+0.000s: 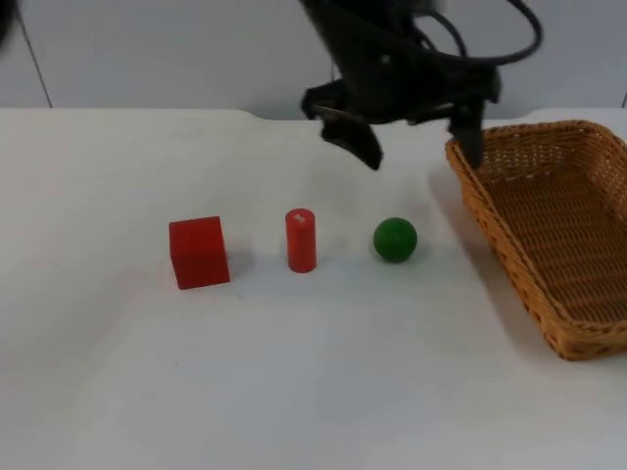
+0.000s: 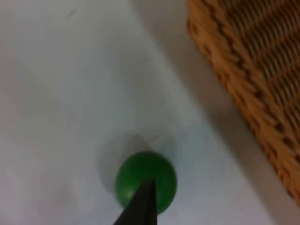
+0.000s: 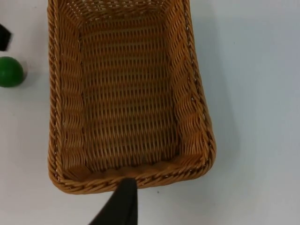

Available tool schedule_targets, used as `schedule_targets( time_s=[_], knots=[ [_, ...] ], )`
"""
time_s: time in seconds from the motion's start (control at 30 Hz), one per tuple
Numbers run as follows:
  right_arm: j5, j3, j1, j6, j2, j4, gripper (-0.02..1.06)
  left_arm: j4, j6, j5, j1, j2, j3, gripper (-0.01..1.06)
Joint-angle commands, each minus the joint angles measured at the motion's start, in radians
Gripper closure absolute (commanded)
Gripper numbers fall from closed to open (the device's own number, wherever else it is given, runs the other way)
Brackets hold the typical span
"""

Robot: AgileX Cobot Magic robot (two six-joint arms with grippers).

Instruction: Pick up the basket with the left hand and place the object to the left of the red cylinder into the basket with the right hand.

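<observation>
On the white table a red cube [image 1: 199, 252], a red cylinder [image 1: 301, 240] and a green ball [image 1: 395, 239] stand in a row, the cube left of the cylinder. A woven basket [image 1: 480, 211] lies at the right. My left gripper [image 1: 416, 147] hangs open behind the ball, one finger [image 1: 470, 137] just above the basket's far-left corner. In the left wrist view the ball [image 2: 146, 180] lies below my fingertip [image 2: 140, 206], with the basket wall [image 2: 248, 70] beside it. My right gripper [image 3: 123, 206] hovers at the short end of the empty basket [image 3: 58, 117], with the ball [image 3: 10, 71] beside it.
A grey partition wall [image 1: 147, 49] closes the table at the back. Open table top lies in front of the row of objects [image 1: 294, 372]. The basket reaches the picture's right edge in the top view.
</observation>
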Motion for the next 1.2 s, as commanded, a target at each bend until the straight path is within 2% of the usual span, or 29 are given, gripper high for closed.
schedule_targets(
  time_s=[0.0,0.23,0.37,0.67,0.83,0.87,0.97,1.03,1.07,1.17],
  knots=[
    [-0.008,-0.008,-0.008,-0.004,0.000,-0.006,-0.01,0.020,-0.043,0.014,-0.025,0.044,-0.063,0.16],
    [-0.010,-0.008,-0.008,-0.004,0.000,-0.006,-0.01,0.030,-0.119,-0.005,-0.085,0.151,-0.184,0.16],
    [-0.008,-0.008,-0.008,-0.004,0.000,-0.006,-0.01,0.038,-0.173,-0.031,-0.104,0.189,-0.188,0.19],
    [-0.010,-0.008,-0.008,-0.004,0.000,-0.006,-0.01,0.024,-0.187,-0.074,-0.114,0.220,-0.195,0.23],
    [-0.010,-0.008,-0.008,-0.004,0.000,-0.006,-0.01,0.020,-0.209,-0.094,-0.137,0.249,-0.195,0.45],
    [-0.010,-0.008,-0.008,-0.004,0.000,-0.006,-0.01,0.020,-0.209,-0.094,-0.137,0.249,-0.195,0.45],
    [-0.008,-0.008,-0.008,-0.004,0.000,-0.006,-0.01,0.020,-0.209,-0.104,-0.144,0.260,-0.195,0.62],
    [-0.006,-0.008,-0.008,-0.004,0.000,-0.006,-0.01,0.017,-0.209,-0.106,-0.144,0.260,-0.195,0.65],
    [-0.006,-0.008,-0.008,-0.004,0.000,-0.006,-0.01,0.009,-0.209,-0.106,-0.144,0.263,-0.195,0.70],
    [-0.006,-0.008,-0.008,-0.004,0.000,-0.006,-0.01,-0.008,-0.209,-0.114,-0.144,0.262,-0.195,1.01]
  ],
)
